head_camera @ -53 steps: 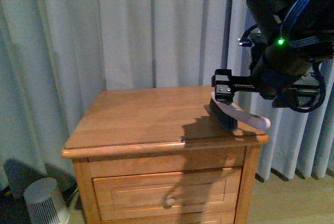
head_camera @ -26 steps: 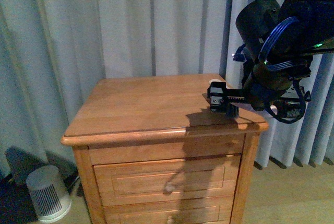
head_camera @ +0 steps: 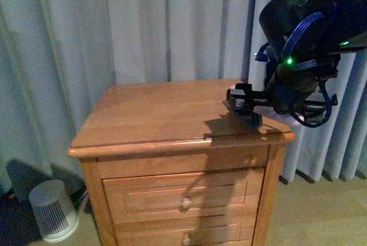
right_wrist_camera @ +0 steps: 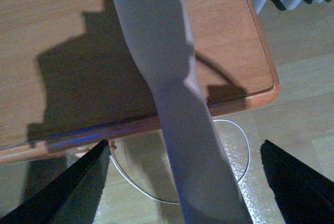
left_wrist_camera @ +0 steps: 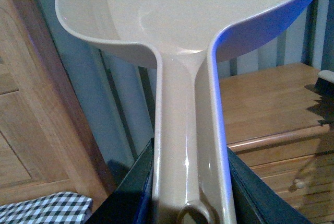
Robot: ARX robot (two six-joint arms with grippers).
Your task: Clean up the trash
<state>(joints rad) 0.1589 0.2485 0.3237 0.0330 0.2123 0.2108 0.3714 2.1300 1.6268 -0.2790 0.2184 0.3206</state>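
Observation:
No tissue wad shows in any view. My left gripper (left_wrist_camera: pixel 190 185) is shut on the handle of the beige dustpan (left_wrist_camera: pixel 182 25), whose pan is held up in front of the camera. My right gripper (head_camera: pixel 241 101) is open over the right front of the wooden nightstand (head_camera: pixel 149 114). A brush (head_camera: pixel 252 121) with dark bristles lies under it. In the right wrist view the brush's pale handle (right_wrist_camera: pixel 172 78) runs between the spread fingers (right_wrist_camera: pixel 83 182), out past the nightstand's edge (right_wrist_camera: pixel 250 98), and the fingers stand clear of it on both sides.
Grey curtains (head_camera: pixel 143 28) hang behind the nightstand. A white slatted cylinder (head_camera: pixel 51 211) stands on the floor at its left. A white cable (right_wrist_camera: pixel 237 145) lies on the floor below the right edge. The left wrist view shows a wooden cabinet (left_wrist_camera: pixel 26 104) and checked cloth (left_wrist_camera: pixel 47 208).
My right arm has come lower over the nightstand's right front. The brush, tilted with its pale handle showing a second ago, now lies mostly hidden under the gripper.

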